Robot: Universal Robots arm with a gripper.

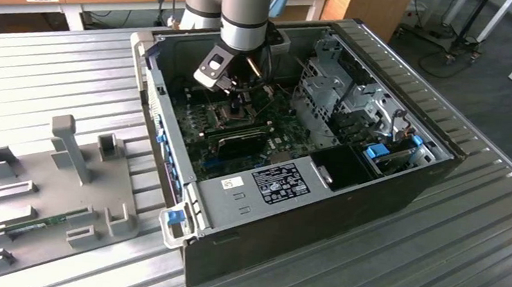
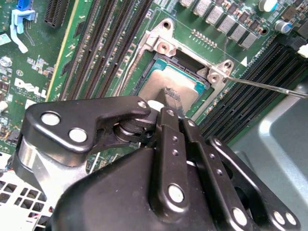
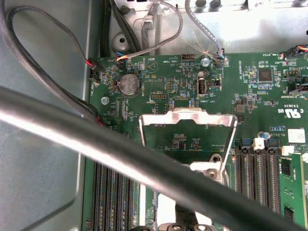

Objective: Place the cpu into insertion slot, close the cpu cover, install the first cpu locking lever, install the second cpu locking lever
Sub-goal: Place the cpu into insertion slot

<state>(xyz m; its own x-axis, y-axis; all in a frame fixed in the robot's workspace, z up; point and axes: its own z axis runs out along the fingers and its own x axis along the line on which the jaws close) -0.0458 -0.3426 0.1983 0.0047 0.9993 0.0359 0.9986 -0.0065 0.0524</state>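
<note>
The gripper (image 2: 171, 95) looks closed, with nothing between its fingers. Its tip points straight down at the cpu (image 2: 156, 83), which lies flat inside the insertion slot (image 2: 159, 45). The cpu cover (image 3: 187, 116) stands open.

White lettering (image 2: 30, 89) stands on the green circuit board (image 2: 41, 45) in the second wrist view, and more white marks (image 3: 292, 113) show in the first wrist view. In the exterior view, a black printed label (image 1: 282, 183) and a white sticker (image 1: 233, 184) lie on the case's near metal panel (image 1: 231, 211).
</note>
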